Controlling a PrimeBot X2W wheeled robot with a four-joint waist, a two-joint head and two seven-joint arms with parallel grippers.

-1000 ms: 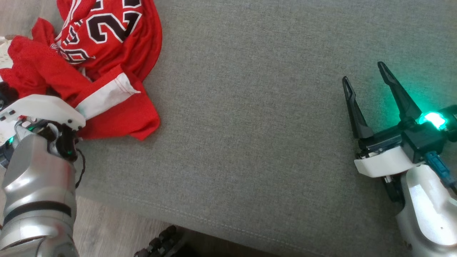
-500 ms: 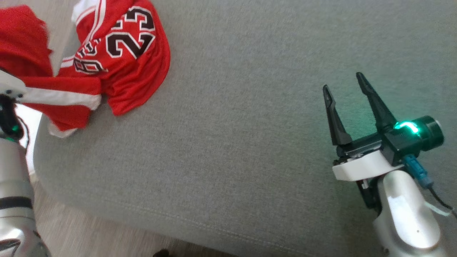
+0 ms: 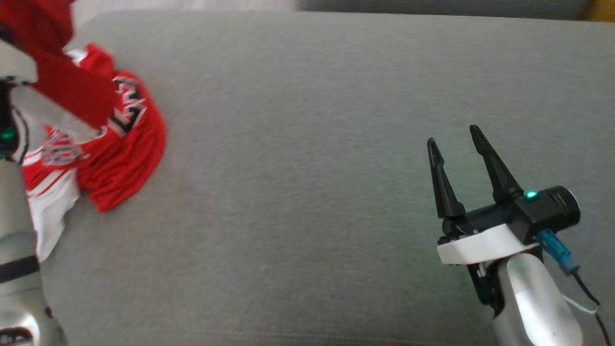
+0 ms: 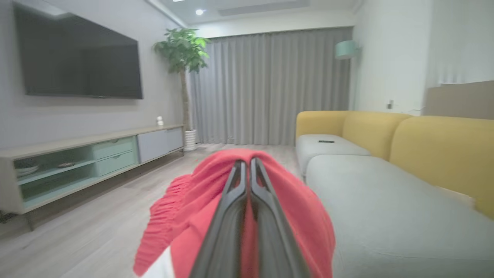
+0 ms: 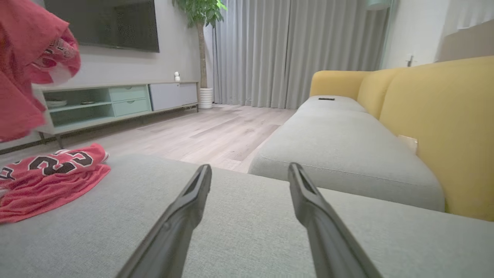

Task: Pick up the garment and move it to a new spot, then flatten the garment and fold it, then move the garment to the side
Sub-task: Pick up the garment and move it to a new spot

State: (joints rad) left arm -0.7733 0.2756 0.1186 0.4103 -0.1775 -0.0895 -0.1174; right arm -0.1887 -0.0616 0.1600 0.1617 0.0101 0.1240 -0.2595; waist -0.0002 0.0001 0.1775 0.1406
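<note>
Garment: the red garment (image 3: 120, 158) with black-and-white lettering is lying bunched well off to the left of the right claw, and a separate red cloth is hanging above it from the left claw.
Garment, unclear: it is blurring in the head view, so the lettering is smearing. The picture's left edge is cutting it off.
Left claw: the left claw (image 4: 247, 162) is clenching a fold of the red cloth, with both fingers pressing together along their length. The cloth is draping over both sides of the tips and hiding whatever lies just below them.
Left forearm: the pale left forearm (image 3: 19, 269) is showing beside the heap, and the edge is cropping most of it.
Right claw: the right claw (image 3: 454, 134) is standing released, its fingers spread wide with nothing between them. The tips are not touching the bare seat below.
Sofa seat: the grey sofa seat (image 3: 307, 192) is carrying the heap and stretching bare between it and the right claw.
Beyond the claws: a wooden floor (image 5: 216, 131), a low cabinet (image 5: 115, 102), a dark television (image 4: 81, 65), a potted plant (image 4: 181, 50), grey curtains (image 4: 270, 85) and a yellow backrest (image 5: 436, 116) to the right claw's right.
</note>
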